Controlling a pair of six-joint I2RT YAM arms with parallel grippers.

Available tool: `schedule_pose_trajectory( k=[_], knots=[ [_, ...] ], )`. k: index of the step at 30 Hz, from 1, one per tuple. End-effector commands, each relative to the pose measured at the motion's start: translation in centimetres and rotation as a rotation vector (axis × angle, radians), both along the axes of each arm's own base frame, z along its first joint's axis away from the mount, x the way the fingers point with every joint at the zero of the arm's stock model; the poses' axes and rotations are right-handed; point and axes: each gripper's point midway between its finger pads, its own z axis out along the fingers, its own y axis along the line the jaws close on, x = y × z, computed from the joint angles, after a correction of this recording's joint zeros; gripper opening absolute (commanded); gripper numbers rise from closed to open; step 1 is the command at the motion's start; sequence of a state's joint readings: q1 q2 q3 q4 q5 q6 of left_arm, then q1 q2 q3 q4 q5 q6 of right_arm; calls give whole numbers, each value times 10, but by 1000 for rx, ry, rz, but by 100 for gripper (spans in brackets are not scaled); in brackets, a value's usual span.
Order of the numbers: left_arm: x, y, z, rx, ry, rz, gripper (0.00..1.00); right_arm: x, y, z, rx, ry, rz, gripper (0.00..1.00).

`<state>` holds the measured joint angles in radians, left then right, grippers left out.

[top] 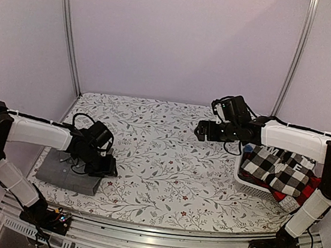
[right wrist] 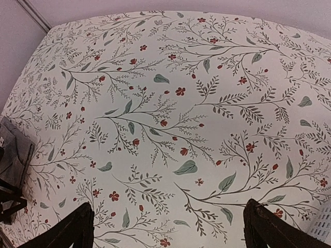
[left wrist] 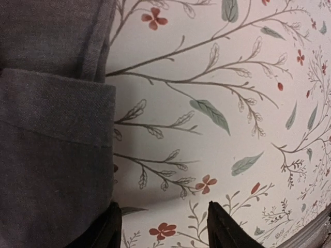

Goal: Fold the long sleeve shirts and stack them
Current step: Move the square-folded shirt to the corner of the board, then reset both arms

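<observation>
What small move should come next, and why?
Probably swing the right claw over the basket onto the black-and-white checked shirt: it hangs open and empty above the table, and the grey shirt already lies folded by the left claw.

Bare floral tabletop [top: 161,160] between folded grey shirt [top: 65,175] at left and laundry basket [top: 249,187] at right.

Floral table [top: 161,160] bears folded grey shirt [top: 62,175] and white basket [top: 250,184]
</observation>
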<state>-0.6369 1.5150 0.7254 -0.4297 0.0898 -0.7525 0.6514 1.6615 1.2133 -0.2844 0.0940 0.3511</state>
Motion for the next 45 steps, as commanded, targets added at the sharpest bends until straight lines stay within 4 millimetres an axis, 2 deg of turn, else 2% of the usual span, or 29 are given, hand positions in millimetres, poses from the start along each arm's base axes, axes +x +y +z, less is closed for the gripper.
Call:
schedule_pose_trajectory(
  k=[1, 5, 9, 15, 21, 24, 27, 34, 39, 45],
  knots=[
    [-18, 43, -16, 120, 69, 20, 56, 2, -5, 12, 23, -31, -20, 99],
    [-12, 50, -9, 110, 51, 38, 57, 2, -5, 12, 24, -28, -19, 99],
    [-5, 43, 4, 82, 29, 24, 57, 1, -7, 11, 19, -24, -30, 99],
    [21, 16, 49, -5, -84, -27, 57, 2, -11, 16, 14, -35, -51, 99],
    [49, -22, 96, -92, -228, -114, 57, 1, -12, 27, 41, -48, -63, 99],
    [66, -39, 118, -145, -305, -140, 57, -1, -14, 39, 68, -66, -77, 99],
    [82, -54, 141, -190, -382, -166, 57, -3, -19, 59, 100, -106, -96, 99],
    [112, -78, 202, -277, -585, -206, 57, -17, -35, 104, 169, -197, -124, 99],
    [127, -86, 238, -315, -692, -220, 58, -36, -56, 136, 222, -271, -154, 99],
    [129, -86, 263, -332, -769, -220, 58, -57, -80, 161, 262, -350, -189, 99]
  ],
)
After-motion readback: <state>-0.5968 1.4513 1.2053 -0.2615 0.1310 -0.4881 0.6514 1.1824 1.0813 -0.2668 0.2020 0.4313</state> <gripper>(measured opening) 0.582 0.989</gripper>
